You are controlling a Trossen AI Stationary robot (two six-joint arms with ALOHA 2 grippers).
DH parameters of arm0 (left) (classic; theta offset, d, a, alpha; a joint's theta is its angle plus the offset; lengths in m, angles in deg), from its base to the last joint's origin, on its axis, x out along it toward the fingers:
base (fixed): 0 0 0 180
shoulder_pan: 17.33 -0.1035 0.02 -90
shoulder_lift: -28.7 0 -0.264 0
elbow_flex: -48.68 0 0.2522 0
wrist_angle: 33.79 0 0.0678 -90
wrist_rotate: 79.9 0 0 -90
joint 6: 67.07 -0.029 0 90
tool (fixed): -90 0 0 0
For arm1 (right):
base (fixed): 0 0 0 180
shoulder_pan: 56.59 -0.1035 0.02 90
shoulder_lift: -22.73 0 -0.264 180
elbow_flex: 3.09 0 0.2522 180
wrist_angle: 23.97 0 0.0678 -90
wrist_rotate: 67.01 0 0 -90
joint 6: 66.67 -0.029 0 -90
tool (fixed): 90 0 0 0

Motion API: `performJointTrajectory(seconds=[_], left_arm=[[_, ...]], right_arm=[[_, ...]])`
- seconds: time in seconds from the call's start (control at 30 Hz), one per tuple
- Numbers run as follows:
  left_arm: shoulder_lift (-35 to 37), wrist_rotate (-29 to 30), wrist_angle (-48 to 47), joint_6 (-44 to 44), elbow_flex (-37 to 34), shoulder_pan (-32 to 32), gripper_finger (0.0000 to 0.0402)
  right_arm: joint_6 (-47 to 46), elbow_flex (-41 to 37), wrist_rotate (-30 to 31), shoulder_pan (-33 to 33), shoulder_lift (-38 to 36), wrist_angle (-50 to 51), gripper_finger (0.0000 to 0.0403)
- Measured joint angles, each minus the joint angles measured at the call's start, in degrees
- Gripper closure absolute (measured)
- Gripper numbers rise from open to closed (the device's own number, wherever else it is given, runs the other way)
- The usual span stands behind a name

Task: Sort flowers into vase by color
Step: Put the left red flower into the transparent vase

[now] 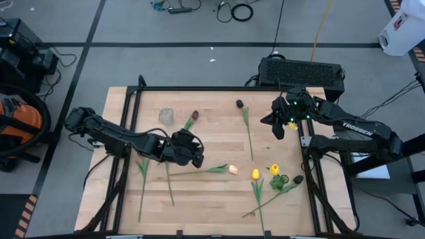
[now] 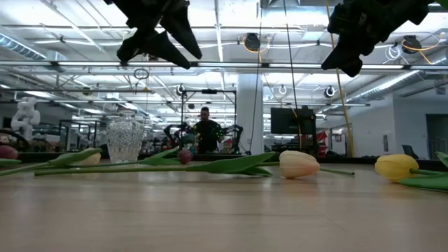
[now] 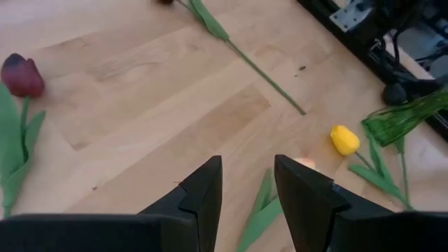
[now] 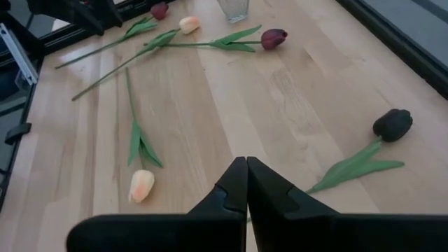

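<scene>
On the table (image 1: 219,192), flowers lie scattered flat, none in a vase. Left gripper (image 1: 192,154) hovers left of centre in the high view, jaws apart with nothing between them; the left wrist view shows its two fingers (image 3: 203,192) separated above a green leaf. Right gripper (image 1: 280,126) hangs at upper right of the table, jaws pressed together, empty. Clear glass vase (image 1: 166,115) stands upright at upper left of the table, well apart from both grippers. Dark red tulip (image 1: 194,115) lies just right of the vase. Near-black tulip (image 1: 240,103) lies at upper centre, stem running down the frame. Peach tulip (image 1: 233,169) lies at centre, just right of the left gripper. Two yellow tulips (image 1: 255,174) lie at lower right, near a green vase (image 1: 284,179) lying on its side. More green stems (image 1: 143,186) lie at lower left. In the low view a person (image 2: 206,129) stands far behind the table.
</scene>
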Motion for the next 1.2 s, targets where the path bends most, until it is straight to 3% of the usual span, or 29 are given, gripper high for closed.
performJointTrajectory(seconds=[0.47,0.57,0.87,1.07,1.2], left_arm=[[0.0,-1.6,-0.5,-4.1,0.0,-0.3,0.0259],[0.0,-1.6,-0.6,-4.4,0.0,-0.3,0.0238],[0.0,-2.2,0.1,-2.2,0.0,-0.4,0.0118],[0.0,-3.5,-0.4,1.7,0.0,-0.8,0.0109],[0.4,-6.8,-9.9,10.2,0.0,-2.5,0.0112]], right_arm=[[-1.5,0.0,0.1,0.0,0.0,-0.1,0.0403],[-1.7,0.0,0.1,0.0,0.0,-0.1,0.0403],[-1.7,0.0,0.2,0.0,0.0,-0.1,0.0403],[-1.6,0.0,0.3,0.0,0.0,-0.1,0.0403],[-1.3,0.0,0.4,0.0,0.0,-0.1,0.0403]])
